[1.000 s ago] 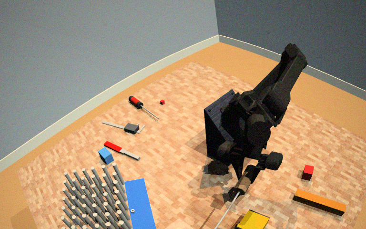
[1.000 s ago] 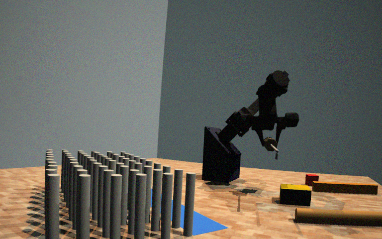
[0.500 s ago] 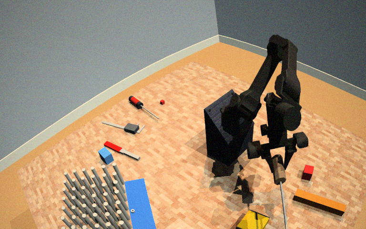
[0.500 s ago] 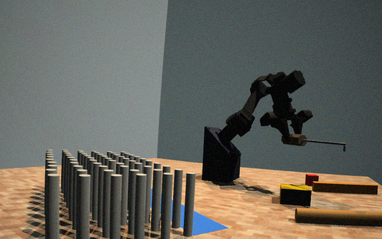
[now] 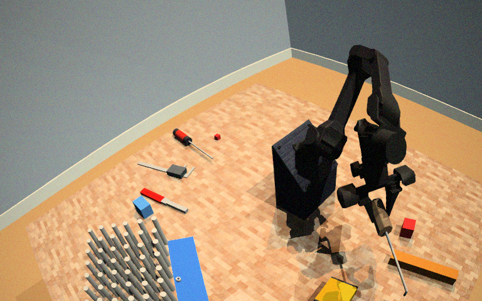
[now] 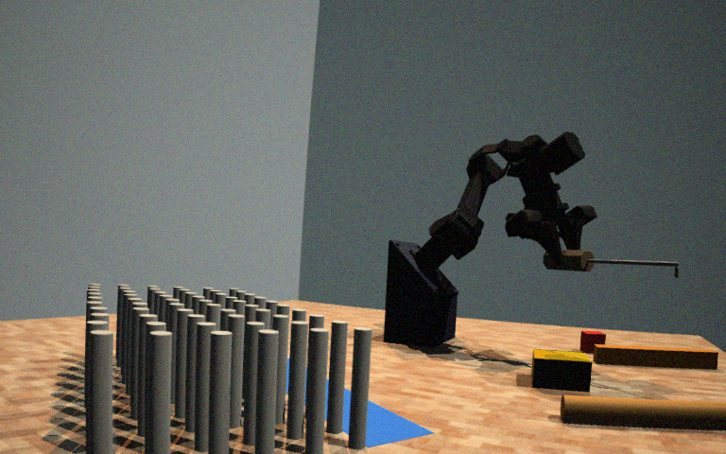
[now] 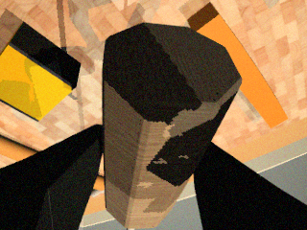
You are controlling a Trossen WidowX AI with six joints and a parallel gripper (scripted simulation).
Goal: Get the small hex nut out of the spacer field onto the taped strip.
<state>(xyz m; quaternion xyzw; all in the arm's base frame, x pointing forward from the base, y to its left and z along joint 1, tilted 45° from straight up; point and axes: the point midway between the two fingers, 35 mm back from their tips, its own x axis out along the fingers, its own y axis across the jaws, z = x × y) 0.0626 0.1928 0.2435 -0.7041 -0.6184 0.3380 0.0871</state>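
Note:
The small hex nut (image 5: 178, 278) lies on the blue taped strip (image 5: 188, 259) (image 6: 382, 420), near its edge on the spacer side. The grey metal spacers (image 5: 128, 274) (image 6: 267, 391) stand upright in rows beside the strip. My gripper (image 5: 381, 214) (image 6: 561, 256) (image 7: 150, 141) is shut on the brown wooden handle of the hook tool (image 5: 382, 221) (image 6: 575, 260) (image 7: 127, 177). It holds the tool in the air, far from the spacers and strip. The thin rod points away from the field and ends in a short bent tip. The rod is hidden behind the handle in the wrist view.
An orange bar (image 5: 424, 266) (image 6: 655, 357) (image 7: 245, 67) and a red block (image 5: 407, 227) (image 6: 592, 340) lie near the tool. A yellow-topped box (image 5: 336, 291) (image 6: 561, 370) (image 7: 34, 81) and a brown cylinder (image 6: 642, 411) are nearby. A screwdriver (image 5: 182, 137), caliper (image 5: 176, 170) and blue block (image 5: 142, 207) lie beyond the field.

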